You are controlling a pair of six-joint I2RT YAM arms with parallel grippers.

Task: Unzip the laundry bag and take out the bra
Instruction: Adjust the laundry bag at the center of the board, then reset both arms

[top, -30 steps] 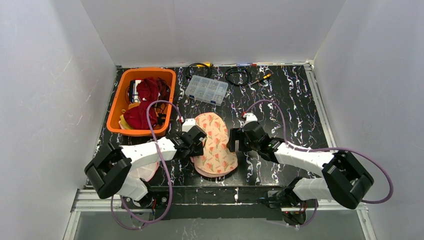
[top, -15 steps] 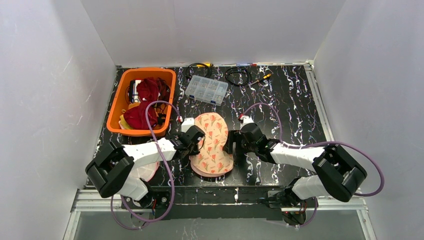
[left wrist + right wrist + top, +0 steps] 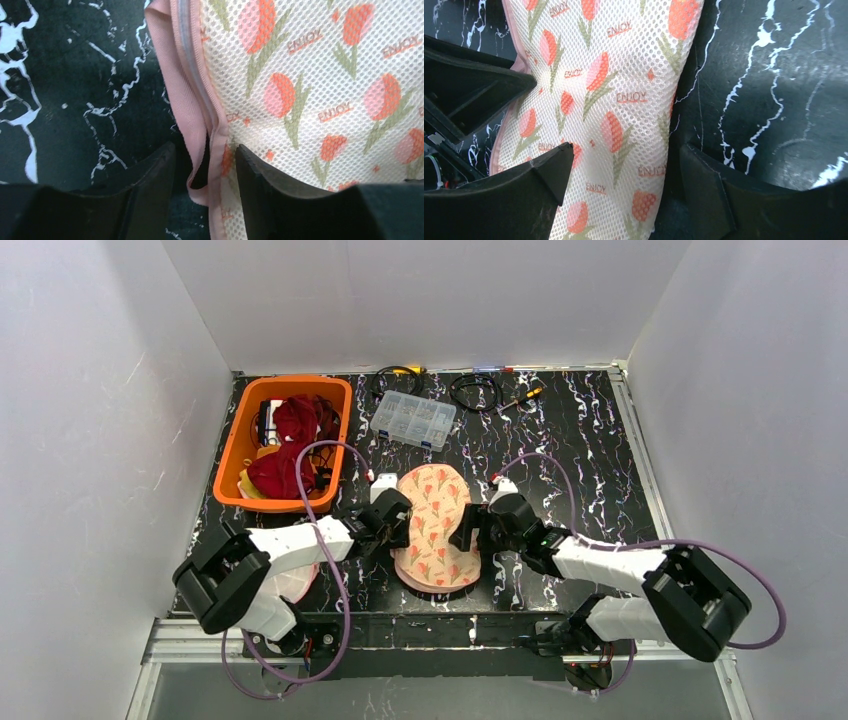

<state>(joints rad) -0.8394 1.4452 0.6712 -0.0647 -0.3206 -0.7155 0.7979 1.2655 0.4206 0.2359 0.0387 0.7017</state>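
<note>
- Well to the left of the laundry bag (image 3: 432, 530) and behind it, you have an orange plastic basket (image 3: 232, 445) with rounded corners, holding crumpled red cloth (image 3: 290, 420).
- Your left gripper (image 3: 202, 160) sits at the bag's left edge. Its black fingers stand apart astride the pink woven trim (image 3: 170, 75), where the zipper (image 3: 192, 55) runs and the hem gapes into a small fold. Dark space shows beside the left finger, so it is released, not clenched.
- Behind the bag lies a clear, flat compartment box (image 3: 412, 420).
- The bag lies flat on the black marbled table (image 3: 580, 440), between both grippers. It is peanut-shaped white mesh printed with orange-pink tulips. You cannot see what it holds.
- Your right gripper (image 3: 624, 150) is spread wide at the bag's right edge, one finger over the mesh and the other over the table, grasping nothing.
</note>
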